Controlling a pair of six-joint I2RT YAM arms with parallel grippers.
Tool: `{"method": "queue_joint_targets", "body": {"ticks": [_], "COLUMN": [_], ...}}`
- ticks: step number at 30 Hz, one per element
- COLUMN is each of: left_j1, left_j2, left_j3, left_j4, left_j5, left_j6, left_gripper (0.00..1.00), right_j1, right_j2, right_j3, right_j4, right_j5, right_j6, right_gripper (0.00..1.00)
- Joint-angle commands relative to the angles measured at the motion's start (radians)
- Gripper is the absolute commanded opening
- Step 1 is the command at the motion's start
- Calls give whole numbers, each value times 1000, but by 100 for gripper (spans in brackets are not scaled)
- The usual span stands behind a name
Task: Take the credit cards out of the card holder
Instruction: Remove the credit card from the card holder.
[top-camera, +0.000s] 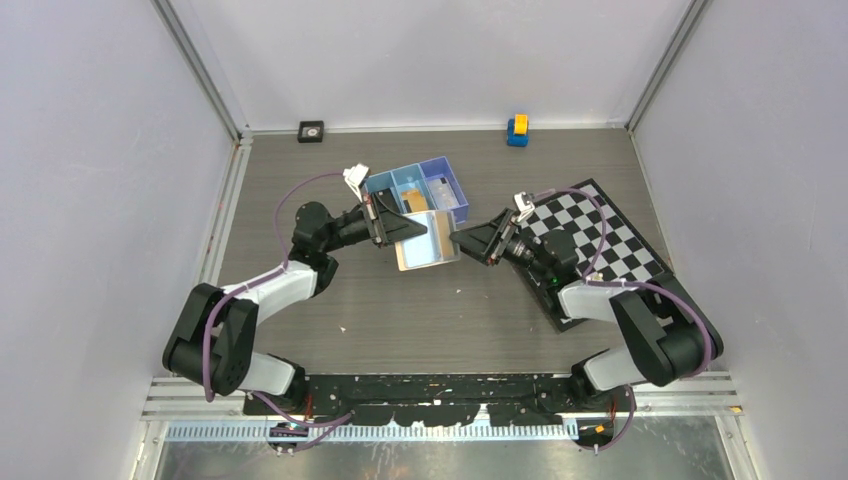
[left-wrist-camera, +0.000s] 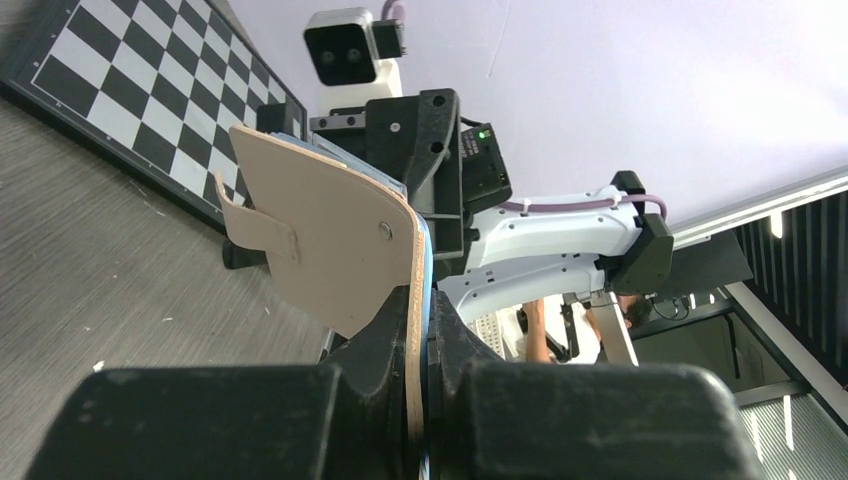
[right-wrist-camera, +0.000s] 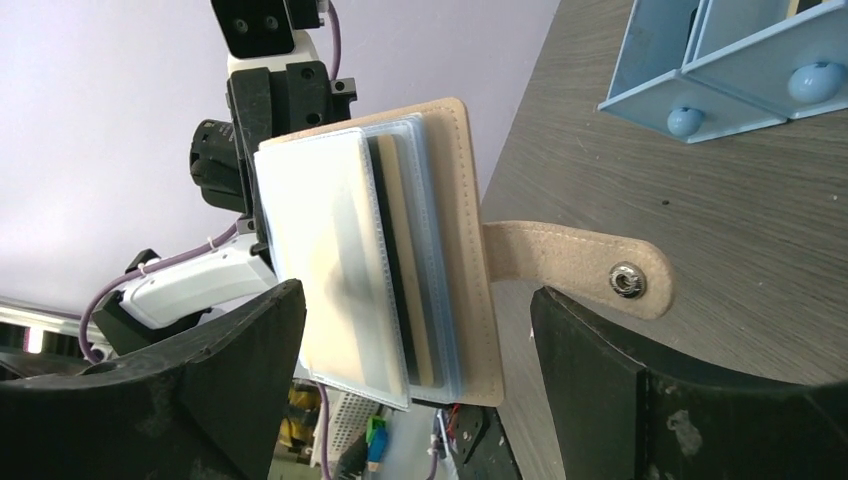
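Observation:
The tan card holder (top-camera: 428, 250) is held open above the table, just in front of the blue tray. My left gripper (top-camera: 408, 230) is shut on its cover; in the left wrist view the tan cover (left-wrist-camera: 320, 235) is pinched on edge between the fingers (left-wrist-camera: 385, 340). In the right wrist view the holder (right-wrist-camera: 455, 250) faces me with clear sleeves fanned out, showing a pale card (right-wrist-camera: 325, 260), a dark card edge (right-wrist-camera: 385, 250) and a tan card (right-wrist-camera: 408, 270). Its snap tab (right-wrist-camera: 585, 270) sticks out right. My right gripper (right-wrist-camera: 415, 335) is open, jaws either side of the holder's edge, touching nothing.
The blue three-compartment tray (top-camera: 385, 183) stands behind the holder, with something orange-tan in its middle compartment and something pale in the right one. A chessboard (top-camera: 610, 240) lies under the right arm. A small blue-and-yellow block (top-camera: 517, 130) and a black square object (top-camera: 311, 131) sit at the back wall.

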Motion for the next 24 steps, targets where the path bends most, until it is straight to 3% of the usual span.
{"method": "queue_joint_targets", "body": {"ticks": [1,10,15,18,24], "left_j1": [6,36,42,42,40], "left_j2": [-8,-46,-87,-96,-85], "left_j3": [2,-8,-1,0,-6], "left_j4": [97,-122,-259,-279,-244], "left_j5": [17,-40,-78,-80,-73], "left_j6": [-12,105,189,202,187], "left_gripper": [0,0,0,0,0], "right_j1": [5,-12,-17,-17,-17], "right_j2": [57,-4,-51,-68,-71], "right_j3": [11,-13,-21,-22,-12], "right_j4": [215,188,135,106,78], "right_j5": [-54,-36,-23,-18,-21], "right_j6": [108,86,49,34,27], "right_gripper": [88,76,63,57,35]}}
